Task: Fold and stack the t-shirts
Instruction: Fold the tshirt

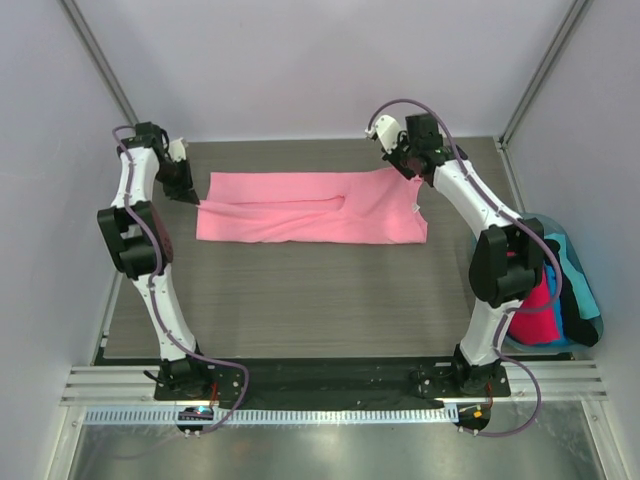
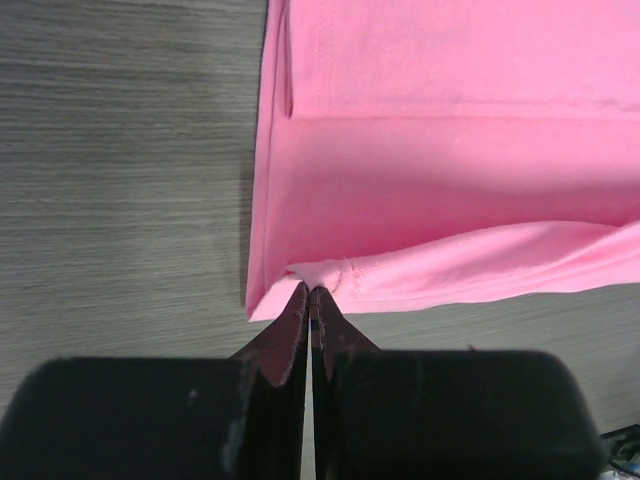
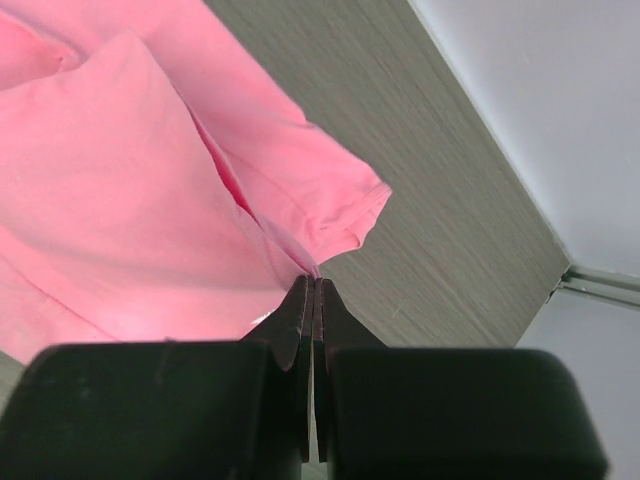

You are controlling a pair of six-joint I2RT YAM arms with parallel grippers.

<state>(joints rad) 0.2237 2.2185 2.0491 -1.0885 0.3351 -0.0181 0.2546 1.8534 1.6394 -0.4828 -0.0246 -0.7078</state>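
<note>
Fingers of the left gripper (image 2: 312, 292) are pressed together on a bunched edge of the light pink cloth t-shirt (image 1: 310, 215). The right gripper (image 3: 314, 284) is likewise clamped on the cloth beside a sleeve. The shirt lies spread lengthwise on the far half of the grey wood-grain table (image 1: 300, 300), between the 2 arms.

tub (image 1: 592, 305) half hidden, shirt (image 2: 450, 150) cropped

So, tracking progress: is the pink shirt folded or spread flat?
Partly folded: the pink shirt lies as a long strip, one long edge doubled over the body.
</note>
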